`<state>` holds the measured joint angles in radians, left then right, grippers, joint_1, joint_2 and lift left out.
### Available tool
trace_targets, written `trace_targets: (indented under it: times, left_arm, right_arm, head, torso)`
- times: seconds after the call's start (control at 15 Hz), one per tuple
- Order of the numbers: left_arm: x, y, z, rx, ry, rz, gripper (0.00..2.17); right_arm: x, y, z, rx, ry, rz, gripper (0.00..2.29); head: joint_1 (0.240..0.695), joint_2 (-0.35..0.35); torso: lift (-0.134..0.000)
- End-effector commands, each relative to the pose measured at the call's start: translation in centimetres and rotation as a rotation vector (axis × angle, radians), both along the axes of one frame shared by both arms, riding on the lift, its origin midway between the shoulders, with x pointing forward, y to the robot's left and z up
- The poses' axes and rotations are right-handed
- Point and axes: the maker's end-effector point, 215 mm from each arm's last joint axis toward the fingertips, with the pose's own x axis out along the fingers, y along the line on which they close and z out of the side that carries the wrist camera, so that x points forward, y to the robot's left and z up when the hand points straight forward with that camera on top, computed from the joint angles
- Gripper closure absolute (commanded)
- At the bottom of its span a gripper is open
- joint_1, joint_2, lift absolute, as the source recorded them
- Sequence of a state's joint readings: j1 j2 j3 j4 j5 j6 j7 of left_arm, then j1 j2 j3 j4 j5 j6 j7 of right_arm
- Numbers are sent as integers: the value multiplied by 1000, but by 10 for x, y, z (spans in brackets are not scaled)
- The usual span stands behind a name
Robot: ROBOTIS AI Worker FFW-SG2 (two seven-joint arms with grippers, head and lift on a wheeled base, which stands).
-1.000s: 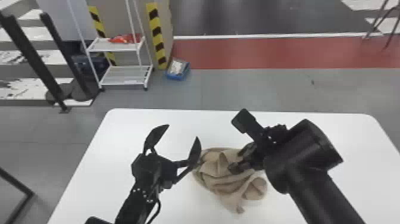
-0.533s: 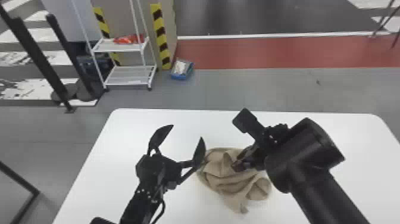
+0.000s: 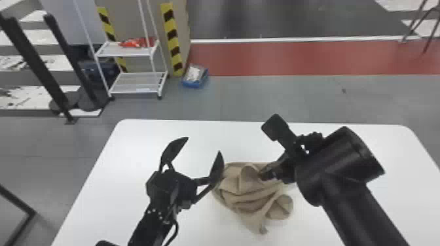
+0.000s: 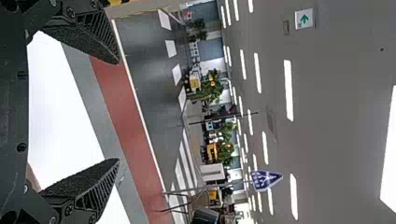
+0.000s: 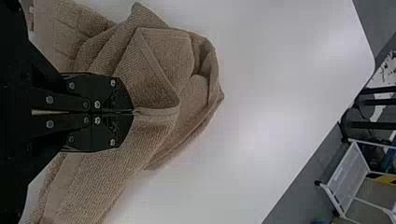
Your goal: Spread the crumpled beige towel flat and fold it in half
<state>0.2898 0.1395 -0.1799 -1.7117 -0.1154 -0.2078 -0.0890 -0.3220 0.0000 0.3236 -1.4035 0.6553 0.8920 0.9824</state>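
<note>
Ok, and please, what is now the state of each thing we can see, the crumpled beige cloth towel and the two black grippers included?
Beige cloth towel: crumpled, unfolded.
Left black gripper: open, empty.
Right black gripper: shut on a towel fold.
White rounded-corner table: partly covered by the towel.
White metal rack: upright, red item on upper shelf.

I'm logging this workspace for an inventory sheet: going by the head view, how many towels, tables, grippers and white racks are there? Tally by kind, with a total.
Towels: 1, the beige towel
Tables: 1, the white table
Grippers: 2, the left gripper and the right gripper
White racks: 1, the white rack beyond the table
Total: 5
</note>
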Motion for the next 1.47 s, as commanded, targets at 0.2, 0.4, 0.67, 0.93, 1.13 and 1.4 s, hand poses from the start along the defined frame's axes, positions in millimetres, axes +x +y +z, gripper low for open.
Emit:
trace_targets:
  times: [0.2, 0.4, 0.67, 0.93, 1.13, 1.4]
  left_arm:
    - [-5, 4, -3, 7, 4, 5, 154]
    - [-7, 5, -6, 14, 11, 4, 154]
    - [-12, 10, -3, 29, 5, -2, 154]
    - [-17, 0, -7, 51, 11, -29, 154]
    - [-29, -9, -14, 49, 31, -50, 157]
    - [-34, -35, -27, 76, 67, -95, 157]
  right_arm:
    - [49, -49, 78, 193, -146, -167, 1207]
    - [83, -115, 131, 302, -235, -345, 1210]
    - [84, -169, 139, 379, -239, -504, 1210]
    - [78, -230, 123, 360, -284, -639, 1210]
    - [73, -276, 104, 333, -260, -716, 1210]
    - [63, -306, 59, 255, -185, -847, 1210]
  head:
    - [695, 49]
    - [695, 3]
    - [695, -85]
    - [695, -114]
    - [695, -184]
    - [695, -257]
  torso:
    - [0]
    - [0]
    - [0]
    - [0]
    - [0]
    - [0]
